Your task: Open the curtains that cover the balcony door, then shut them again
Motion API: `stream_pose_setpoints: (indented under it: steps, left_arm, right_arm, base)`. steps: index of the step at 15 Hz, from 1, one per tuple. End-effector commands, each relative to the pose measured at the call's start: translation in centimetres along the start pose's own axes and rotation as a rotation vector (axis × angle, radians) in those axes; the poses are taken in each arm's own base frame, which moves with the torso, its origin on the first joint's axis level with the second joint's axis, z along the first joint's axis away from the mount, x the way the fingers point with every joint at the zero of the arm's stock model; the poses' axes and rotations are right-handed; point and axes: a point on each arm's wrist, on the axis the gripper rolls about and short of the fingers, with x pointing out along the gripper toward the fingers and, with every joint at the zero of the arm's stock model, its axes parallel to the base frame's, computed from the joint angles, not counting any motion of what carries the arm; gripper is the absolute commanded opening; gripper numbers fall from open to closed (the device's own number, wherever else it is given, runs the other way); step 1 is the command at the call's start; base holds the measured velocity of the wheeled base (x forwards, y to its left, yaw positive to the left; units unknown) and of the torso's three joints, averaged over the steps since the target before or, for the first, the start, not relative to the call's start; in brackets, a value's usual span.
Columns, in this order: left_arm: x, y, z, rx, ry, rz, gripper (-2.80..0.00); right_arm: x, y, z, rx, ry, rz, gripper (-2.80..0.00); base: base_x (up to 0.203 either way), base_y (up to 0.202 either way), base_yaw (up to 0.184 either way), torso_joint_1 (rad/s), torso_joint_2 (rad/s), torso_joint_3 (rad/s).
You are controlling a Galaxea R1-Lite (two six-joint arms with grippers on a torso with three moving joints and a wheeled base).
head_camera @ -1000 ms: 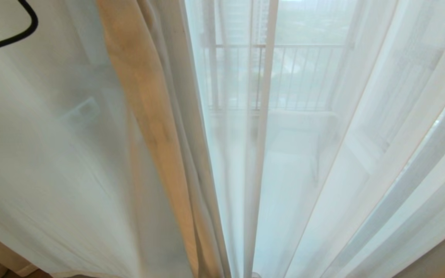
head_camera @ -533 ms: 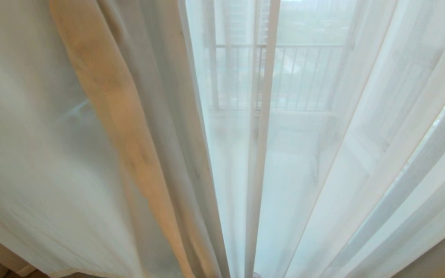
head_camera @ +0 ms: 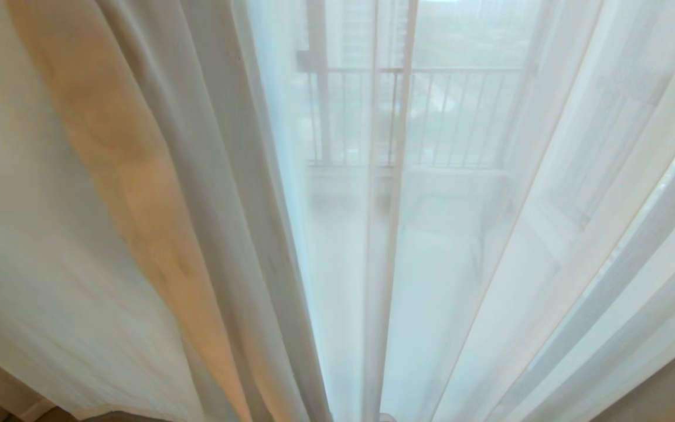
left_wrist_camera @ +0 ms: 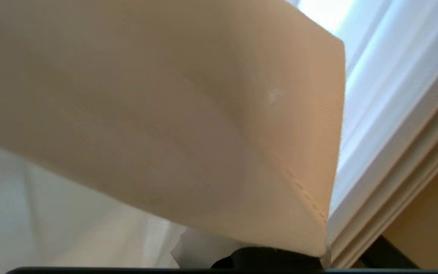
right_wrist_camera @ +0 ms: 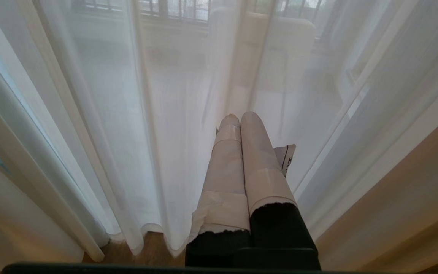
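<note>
Curtains (head_camera: 460, 246) across balcony door (head_camera: 396, 117)

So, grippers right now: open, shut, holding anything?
Left gripper: shut on the curtain hem, which drapes over its camera.
Right gripper: shut, empty, fingers together near the sheer curtains.

So the curtains (head_camera: 478, 246) are sheer white, hanging in long folds across the balcony door (head_camera: 318, 88), whose dark frame shows faintly through; a cream-beige hemmed edge slants left of it.
</note>
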Motion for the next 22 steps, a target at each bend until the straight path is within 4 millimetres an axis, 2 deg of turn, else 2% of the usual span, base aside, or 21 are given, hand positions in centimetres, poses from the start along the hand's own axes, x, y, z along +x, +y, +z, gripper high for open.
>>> stream_pose_setpoints:
  steps: [1, 6, 10, 14, 18, 22]
  left_arm:
    - [1.8, -0.6, -0.7, -0.005, 0.029, -0.025, -2.8]
    - [7.6, -2.3, -2.0, -0.016, 0.061, -0.073, -2.8]
    - [12.1, -5.0, -3.4, -0.034, 0.068, -0.148, -2.8]
    - [15.8, -6.8, -6.2, -0.038, 0.104, -0.181, -2.8]
    - [18.0, -7.9, -8.6, -0.04, 0.134, -0.198, -2.8]
    - [19.1, -8.5, -9.9, -0.053, 0.124, -0.215, -2.8]
  right_arm:
    - [0.0, 0.0, 0.0, -0.001, 0.002, 0.001, -2.8]
    - [0.0, 0.0, 0.0, -0.001, 0.002, 0.001, -2.8]
    - [0.0, 0.0, 0.0, -0.001, 0.002, 0.001, -2.8]
    - [0.0, 0.0, 0.0, -0.001, 0.002, 0.001, -2.8]
    - [0.0, 0.0, 0.0, -0.001, 0.002, 0.001, -2.8]
    - [0.0, 0.0, 0.0, -0.001, 0.002, 0.001, -2.8]
  base:
    - [0.0, 0.0, 0.0, 0.0, 0.0, 0.0]
    - [0.0, 0.0, 0.0, 0.0, 0.0, 0.0]
    - [0.0, 0.0, 0.0, 0.0, 0.0, 0.0]
    - [0.0, 0.0, 0.0, 0.0, 0.0, 0.0]
    - [0.0, 0.0, 0.0, 0.0, 0.0, 0.0]
    - [0.0, 0.0, 0.0, 0.0, 0.0, 0.0]
